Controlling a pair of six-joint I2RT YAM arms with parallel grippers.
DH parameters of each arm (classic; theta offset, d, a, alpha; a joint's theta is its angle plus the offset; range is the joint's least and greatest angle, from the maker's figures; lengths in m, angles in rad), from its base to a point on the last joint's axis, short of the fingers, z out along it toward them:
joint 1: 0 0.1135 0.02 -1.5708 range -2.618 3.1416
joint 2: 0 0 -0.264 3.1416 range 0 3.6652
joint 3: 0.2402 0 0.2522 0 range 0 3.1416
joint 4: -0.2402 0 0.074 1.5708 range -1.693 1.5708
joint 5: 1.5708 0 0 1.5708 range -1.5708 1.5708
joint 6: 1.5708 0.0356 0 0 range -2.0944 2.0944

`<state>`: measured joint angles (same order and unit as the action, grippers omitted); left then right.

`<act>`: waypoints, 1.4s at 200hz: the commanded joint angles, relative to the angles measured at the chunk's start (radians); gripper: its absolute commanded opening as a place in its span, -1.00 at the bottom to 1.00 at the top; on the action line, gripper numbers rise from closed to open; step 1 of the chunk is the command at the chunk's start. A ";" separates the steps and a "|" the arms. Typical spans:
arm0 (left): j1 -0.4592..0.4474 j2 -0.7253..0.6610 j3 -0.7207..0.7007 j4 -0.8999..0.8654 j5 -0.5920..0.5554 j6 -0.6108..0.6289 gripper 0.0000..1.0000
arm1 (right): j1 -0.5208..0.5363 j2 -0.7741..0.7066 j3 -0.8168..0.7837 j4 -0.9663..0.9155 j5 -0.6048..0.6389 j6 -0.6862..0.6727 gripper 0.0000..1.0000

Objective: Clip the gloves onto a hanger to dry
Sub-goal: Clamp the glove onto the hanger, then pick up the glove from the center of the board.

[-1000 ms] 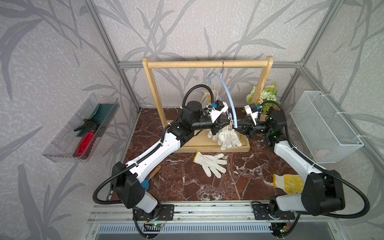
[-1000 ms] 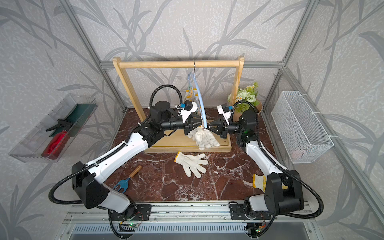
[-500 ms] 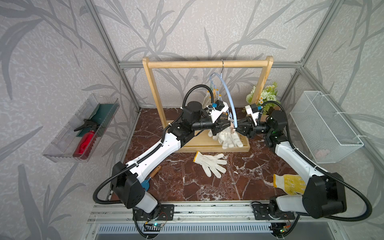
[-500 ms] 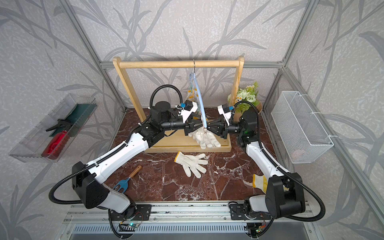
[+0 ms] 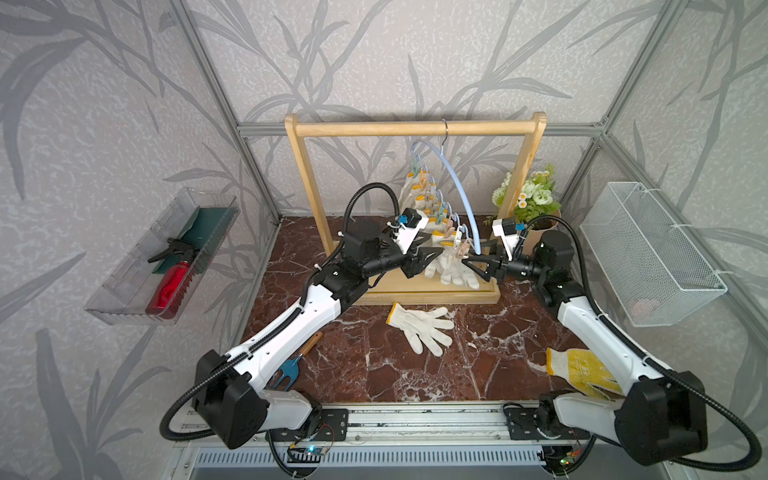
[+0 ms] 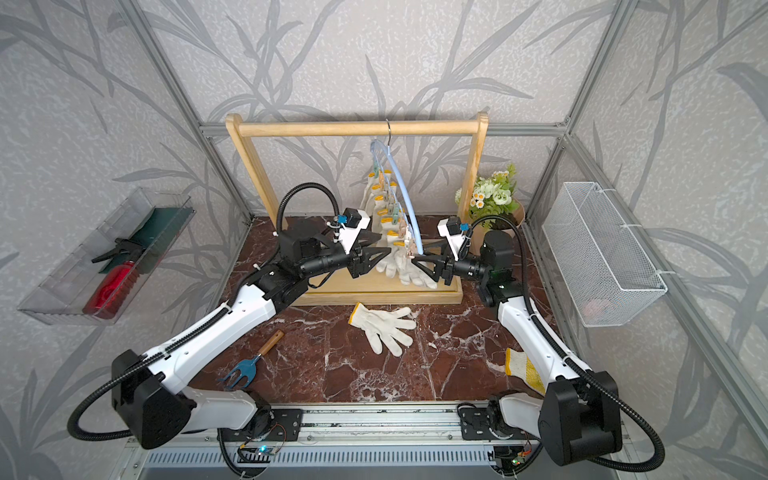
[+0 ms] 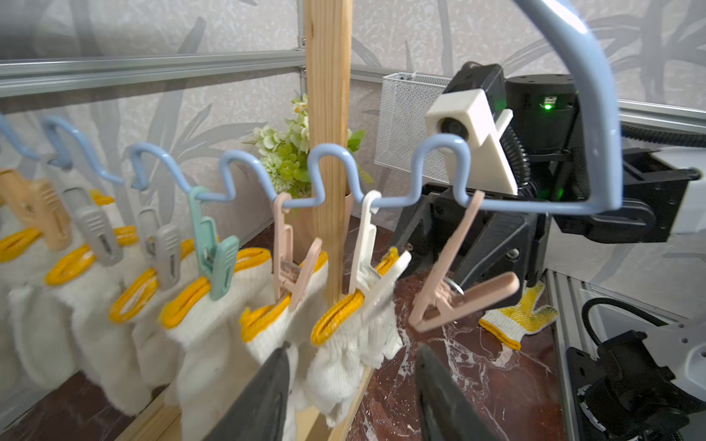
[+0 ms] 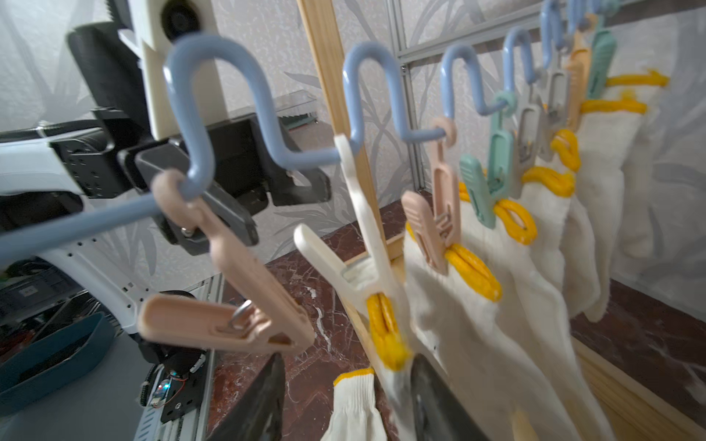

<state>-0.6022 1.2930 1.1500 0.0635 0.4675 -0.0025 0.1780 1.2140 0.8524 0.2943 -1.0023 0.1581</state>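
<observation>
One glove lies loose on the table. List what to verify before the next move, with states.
Left gripper and right gripper open, holding nothing: ok.
White plastic clip biting the last hanging white knitted glove at its yellow cuff: ok.
Pink plastic end clip empty: ok.
Loose white knitted glove flat on the marble table, unobstructed: ok.
Blue wire hanger hooked on the wooden rail: ok.
</observation>
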 commanded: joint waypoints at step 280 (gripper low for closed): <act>-0.090 0.175 -0.617 0.117 -0.533 -0.501 -0.01 | 0.249 -0.252 -0.496 -0.074 0.582 0.131 0.25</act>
<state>-0.6865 1.4185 0.5129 0.1421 -0.0422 -0.4751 0.4110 0.9516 0.3725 0.1837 -0.4023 0.2882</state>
